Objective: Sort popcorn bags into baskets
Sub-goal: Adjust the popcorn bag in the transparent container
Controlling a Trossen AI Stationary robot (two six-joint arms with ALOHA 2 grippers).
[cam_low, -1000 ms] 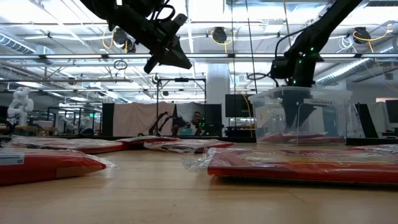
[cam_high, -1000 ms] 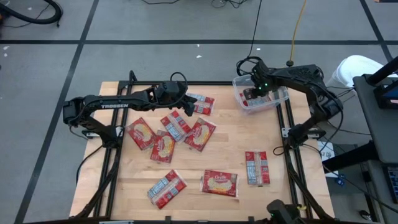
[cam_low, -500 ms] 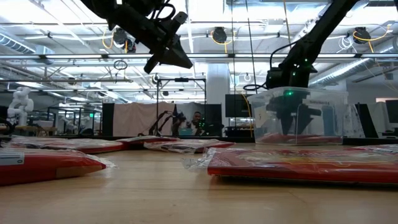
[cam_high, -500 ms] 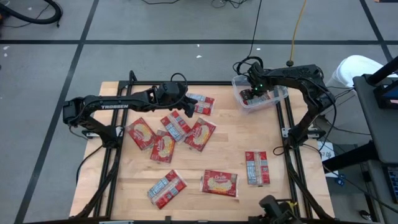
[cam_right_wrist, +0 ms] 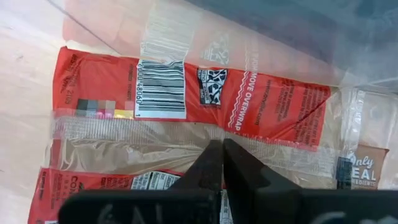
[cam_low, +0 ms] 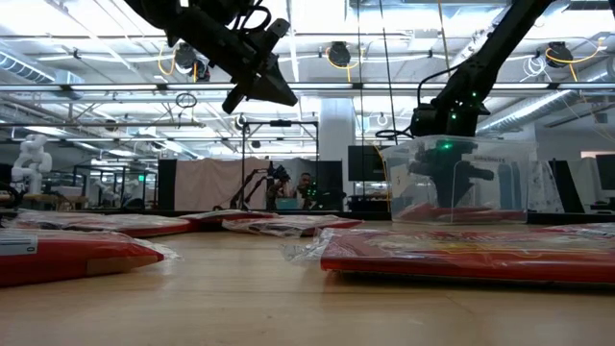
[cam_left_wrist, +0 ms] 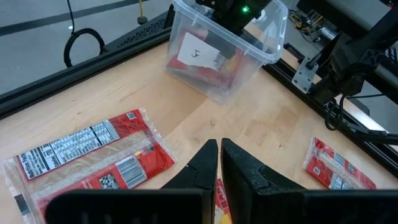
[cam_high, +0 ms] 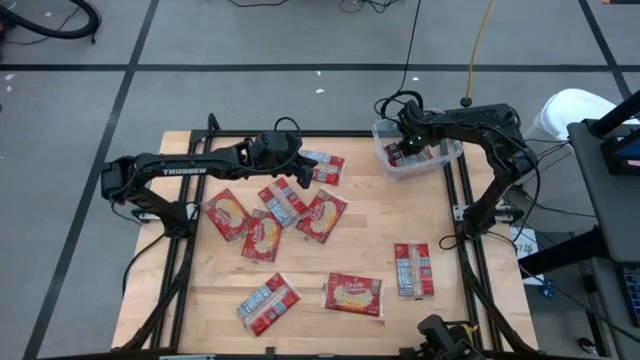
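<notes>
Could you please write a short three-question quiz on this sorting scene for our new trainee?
1. True or false: the right gripper is inside the clear tub.
2. Which gripper hangs above the loose popcorn bags at mid-table: A) left gripper, B) right gripper?
3. Fill in: the tub holds at least one ___ packet.

Key: 1 true; 2 A; 3 red.

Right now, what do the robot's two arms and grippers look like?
Both arms are dark, jointed and slim, with black cables looped along them. The left arm carries white TROSSEN lettering. Each gripper has two dark tapering fingers. A green light glows at the right arm's wrist.
</notes>
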